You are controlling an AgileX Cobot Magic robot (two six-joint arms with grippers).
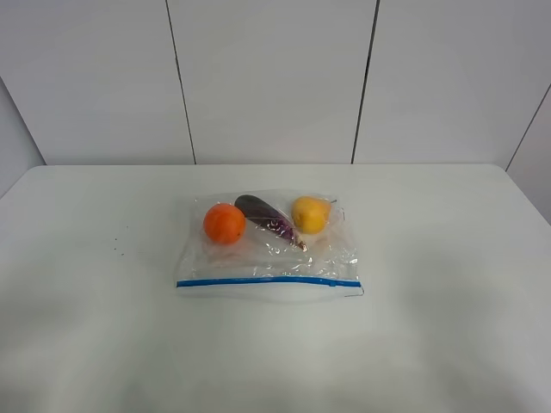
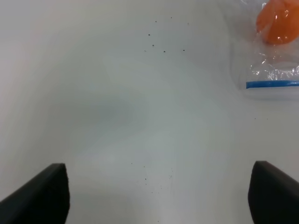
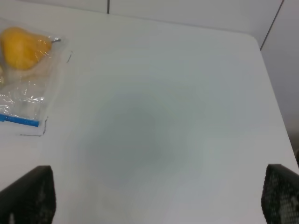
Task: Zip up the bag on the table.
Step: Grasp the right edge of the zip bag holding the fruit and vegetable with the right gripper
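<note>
The clear crinkly bag (image 1: 267, 254) lies flat in the middle of the white table (image 1: 448, 284), its blue zip strip (image 1: 269, 281) along the near edge. Inside are an orange (image 1: 224, 223), a purple eggplant (image 1: 267, 218) and a yellow pear (image 1: 310, 214). No gripper shows in the exterior high view. In the left wrist view the left gripper (image 2: 159, 193) is open over bare table, with the bag's orange corner (image 2: 275, 23) off to one side. In the right wrist view the right gripper (image 3: 156, 196) is open, with the bag's pear corner (image 3: 21, 46) off to one side.
White wall panels (image 1: 275, 77) stand behind the table's far edge. A few small dark specks (image 2: 163, 44) mark the tabletop left of the bag. The table's rounded far right corner (image 3: 252, 39) shows in the right wrist view.
</note>
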